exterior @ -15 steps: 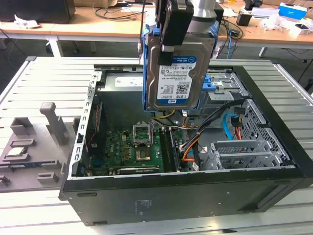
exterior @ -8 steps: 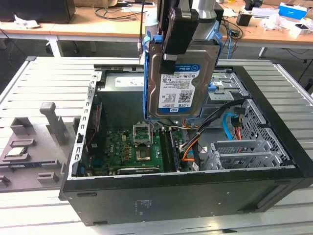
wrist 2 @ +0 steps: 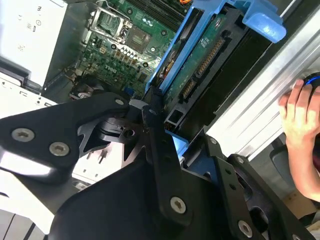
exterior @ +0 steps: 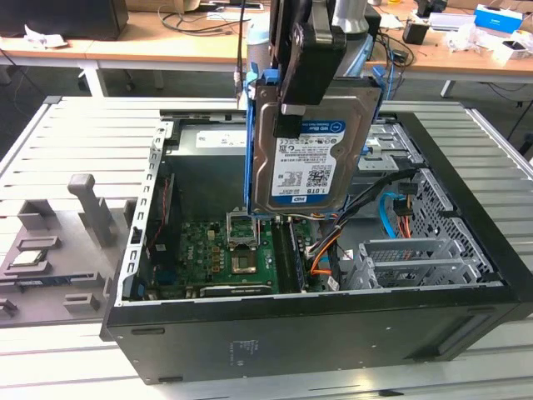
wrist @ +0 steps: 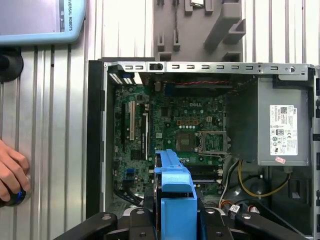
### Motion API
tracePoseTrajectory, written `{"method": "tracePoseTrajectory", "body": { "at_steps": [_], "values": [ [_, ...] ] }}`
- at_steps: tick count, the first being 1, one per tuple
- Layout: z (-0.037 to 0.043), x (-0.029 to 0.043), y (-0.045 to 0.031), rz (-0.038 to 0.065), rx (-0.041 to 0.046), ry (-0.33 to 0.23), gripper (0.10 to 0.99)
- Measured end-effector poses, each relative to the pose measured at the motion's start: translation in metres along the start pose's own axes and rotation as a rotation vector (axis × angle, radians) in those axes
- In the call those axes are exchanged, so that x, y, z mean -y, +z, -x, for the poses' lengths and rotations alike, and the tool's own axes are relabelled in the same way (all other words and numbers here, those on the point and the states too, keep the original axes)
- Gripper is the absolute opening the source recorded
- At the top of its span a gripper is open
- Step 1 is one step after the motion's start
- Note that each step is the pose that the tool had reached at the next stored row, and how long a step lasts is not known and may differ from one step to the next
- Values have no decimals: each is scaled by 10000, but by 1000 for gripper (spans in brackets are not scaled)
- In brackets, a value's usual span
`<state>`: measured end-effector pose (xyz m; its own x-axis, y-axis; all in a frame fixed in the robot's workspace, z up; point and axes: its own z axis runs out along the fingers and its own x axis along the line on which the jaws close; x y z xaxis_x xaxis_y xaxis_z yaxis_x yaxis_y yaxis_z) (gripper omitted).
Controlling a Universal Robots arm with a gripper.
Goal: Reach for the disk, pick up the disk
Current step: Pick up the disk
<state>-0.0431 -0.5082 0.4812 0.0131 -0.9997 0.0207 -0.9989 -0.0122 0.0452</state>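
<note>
STAGE: pick-up appearing done; nothing visibly remaining | GRIPPER: gripper (exterior: pixel 293 104) is clamping the disk (exterior: pixel 310 150) by its upper edge (blue bracket (wrist: pixel 175 192) sitting between the fingers) | DISK: hanging upright, label facing outward, above the open computer case (exterior: pixel 250 333), clear of the motherboard (exterior: pixel 221 254) | NOTE: a hand (wrist 2: pixel 300 112) is resting beside the case

Arm reaching down from above, gripper (exterior: pixel 304 92) jaws apparently clamped, load hanging upright
</note>
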Motion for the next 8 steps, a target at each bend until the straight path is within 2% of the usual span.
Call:
{"method": "tracePoseTrajectory", "body": {
  "at_steps": [1, 8],
  "values": [
    [-48, 1, 1, 0, -1, -1, 369],
    [-207, 2, 6, 0, 0, 0, 369]
  ]
}}
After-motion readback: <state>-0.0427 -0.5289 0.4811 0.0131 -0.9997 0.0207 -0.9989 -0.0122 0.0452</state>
